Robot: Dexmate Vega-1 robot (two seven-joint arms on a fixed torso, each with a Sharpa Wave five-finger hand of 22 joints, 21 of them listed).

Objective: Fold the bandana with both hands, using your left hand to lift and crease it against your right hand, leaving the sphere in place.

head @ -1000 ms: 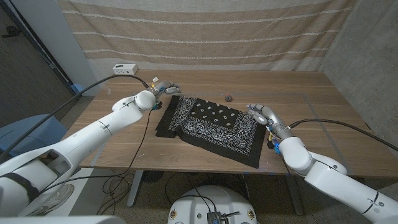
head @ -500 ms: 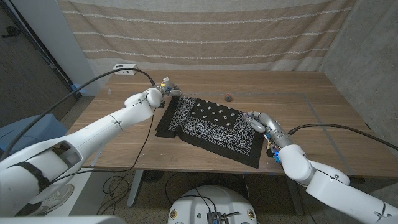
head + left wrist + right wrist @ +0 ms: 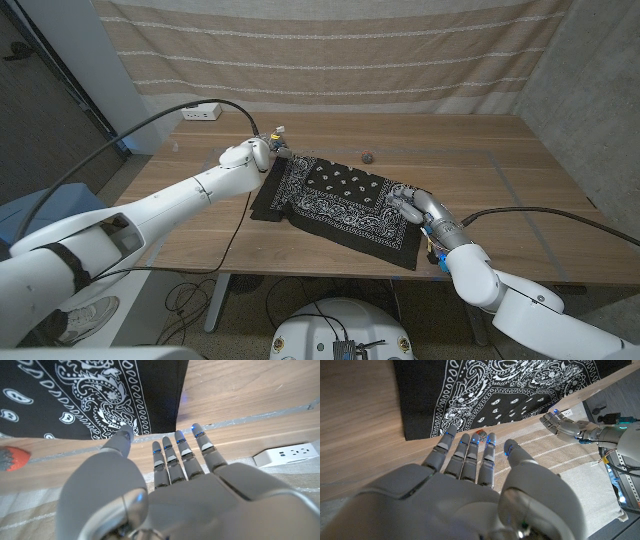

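Bandana [image 3: 342,203], black with a white paisley border, lies spread on the wooden table [image 3: 500,190] near its middle, set at a slant, with its near-left portion doubled over into a plain black flap. In the left wrist view the same cloth [image 3: 90,395] shows its printed edge just past the fingertips. A small dark sphere [image 3: 368,156] sits on the bare wood just beyond the bandana's far edge, apart from the cloth.

Left hand [image 3: 272,143] hovers at the bandana's far-left corner; its fingers [image 3: 182,455] are straight and slightly spread, holding nothing, tips near the cloth's hem but not plainly touching it. Right hand [image 3: 411,203] sits at the bandana's right edge, over or just on the cloth; its fingers [image 3: 465,455] are likewise extended and apart, grasping nothing, with the hem just ahead of them.

A white power strip [image 3: 201,113] lies at the table's far-left corner, no cable plugged into it. A striped curtain [image 3: 330,50] hangs behind the table.
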